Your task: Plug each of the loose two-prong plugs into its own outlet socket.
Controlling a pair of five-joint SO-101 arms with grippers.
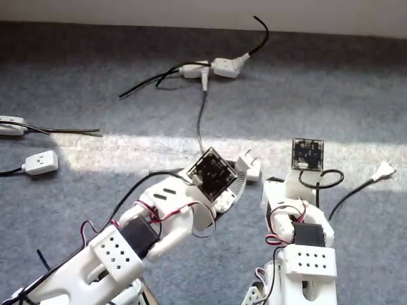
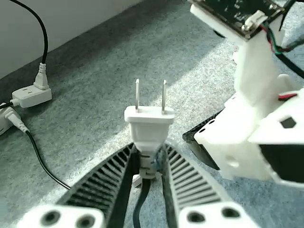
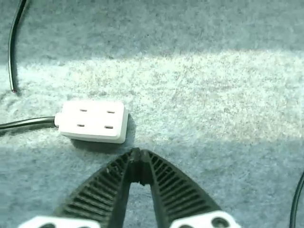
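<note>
Left gripper (image 2: pixel 148 160) has a white two-prong plug (image 2: pixel 148 124) pinched at the base of its body between the ribbed black fingers (image 2: pixel 111 178). The two prongs point straight out from the claw, and the black cord (image 2: pixel 140 204) trails back between the fingers. It's held over the middle of the grey carpet (image 2: pixel 95 71), just beside the right arm (image 2: pixel 256 118). Over to the right gripper (image 3: pixel 140 165): tips pressed together with nothing between them, poised low over the carpet. A white outlet socket (image 3: pixel 92 121) lies flat just beyond those tips, slots facing up and all four bare, and its black lead (image 3: pixel 26 123) runs off one end. Up in the high view, a second loose plug (image 1: pixel 383 169) lies on the carpet right at the right edge, with its black cord running in toward the right arm. Near the left edge sits a single white socket block (image 1: pixel 39 162), well apart from both arms. Just beyond it at the very edge there's another white piece (image 1: pixel 9 125) with dark cords, too cut off to say what it is. At the far edge, around the middle, a pair of white sockets (image 1: pixel 210 67) lies end to end. Each has a plug seated in it, one cord curling off the far side and one running down the carpet toward the left arm.
</note>
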